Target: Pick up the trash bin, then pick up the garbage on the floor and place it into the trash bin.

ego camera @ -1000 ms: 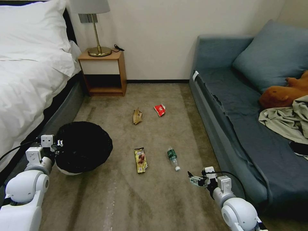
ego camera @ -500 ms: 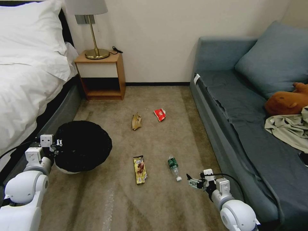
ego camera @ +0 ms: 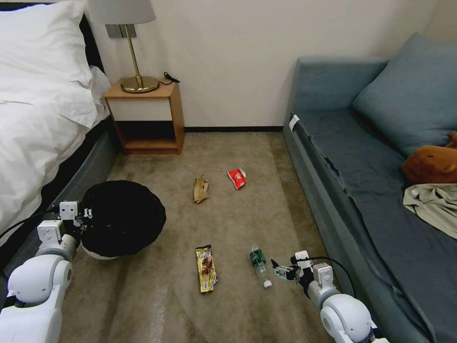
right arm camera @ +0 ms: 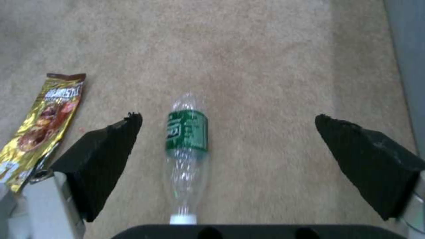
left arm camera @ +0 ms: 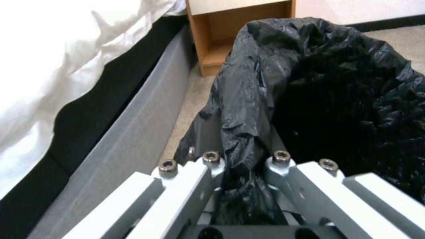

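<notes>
Trash bin (ego camera: 123, 219) sits low at robot's left beside the bed (ego camera: 38, 124), black liner (left arm camera: 336, 93) bunched up; left gripper (left arm camera: 242, 159) is clamped on the rim w/ liner pinched between its fingers, same as a sec ago. So bin pickup looks done.

Change is on the other side: whole head view has slid, so the robot has moved up, & the bottle (ego camera: 258, 263) now lies just beside the right gripper (ego camera: 279, 271), closer than 1 s back. Right wrist view: bottle (right arm camera: 186, 146) lies on the carpet (right arm camera: 265, 49) between the pads (right arm camera: 111, 149), nearer one of them, cap toward the camera. Jaws wide apart, holding nothing.

Prob. means first garbage grab is being lined up.

Other 3 pcs untouched on the floor: snack wrapper (ego camera: 206, 268) next to bottle, tan scrap (ego camera: 201, 188) & red packet (ego camera: 237, 177) farther off toward the nightstand (ego camera: 143, 114). Nothing visible in bin yet.
</notes>
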Robot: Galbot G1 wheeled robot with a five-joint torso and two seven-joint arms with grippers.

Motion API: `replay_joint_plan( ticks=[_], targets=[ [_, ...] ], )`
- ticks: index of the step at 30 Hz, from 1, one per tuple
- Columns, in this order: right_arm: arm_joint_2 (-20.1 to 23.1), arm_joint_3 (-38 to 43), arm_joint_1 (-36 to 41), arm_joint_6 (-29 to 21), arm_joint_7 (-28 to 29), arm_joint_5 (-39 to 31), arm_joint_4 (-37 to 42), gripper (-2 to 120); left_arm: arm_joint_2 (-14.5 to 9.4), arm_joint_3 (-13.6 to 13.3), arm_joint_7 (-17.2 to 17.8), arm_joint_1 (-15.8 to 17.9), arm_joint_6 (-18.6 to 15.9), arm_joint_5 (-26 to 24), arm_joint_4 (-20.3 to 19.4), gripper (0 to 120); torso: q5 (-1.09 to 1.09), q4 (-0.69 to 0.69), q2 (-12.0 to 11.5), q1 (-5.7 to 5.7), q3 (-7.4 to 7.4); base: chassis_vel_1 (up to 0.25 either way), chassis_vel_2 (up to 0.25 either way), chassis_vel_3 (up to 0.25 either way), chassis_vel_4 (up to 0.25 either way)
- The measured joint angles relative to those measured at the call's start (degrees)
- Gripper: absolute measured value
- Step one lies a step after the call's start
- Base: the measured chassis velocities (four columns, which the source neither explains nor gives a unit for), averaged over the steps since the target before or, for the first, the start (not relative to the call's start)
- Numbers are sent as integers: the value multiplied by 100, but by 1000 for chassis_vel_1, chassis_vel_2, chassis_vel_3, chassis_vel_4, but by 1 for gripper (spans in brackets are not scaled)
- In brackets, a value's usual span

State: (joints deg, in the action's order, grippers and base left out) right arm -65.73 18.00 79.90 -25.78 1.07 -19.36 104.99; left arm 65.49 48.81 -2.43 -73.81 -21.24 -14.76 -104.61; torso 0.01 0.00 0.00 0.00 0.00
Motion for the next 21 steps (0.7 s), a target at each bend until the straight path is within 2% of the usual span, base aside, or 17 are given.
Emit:
replay_joint_plan(
  ticks=[7,12,21],
  targets=[
    [306,-369,-418,-50,4,-324,-242,100,76,101,4,-118,38,58,-64,5,0,0,0,0,1,-78,85,79,-84],
    [567,-795,-1014,-234,40,-596,-572,100,216,158,9,-192,41,153,-144,5,0,1,0,0,0,0,0,0,0],
    [854,-1208,-1595,-372,-74,-765,-981,100,409,179,15,-316,81,312,-280,5,-1,0,0,0,0,0,0,0,0]
  ],
)
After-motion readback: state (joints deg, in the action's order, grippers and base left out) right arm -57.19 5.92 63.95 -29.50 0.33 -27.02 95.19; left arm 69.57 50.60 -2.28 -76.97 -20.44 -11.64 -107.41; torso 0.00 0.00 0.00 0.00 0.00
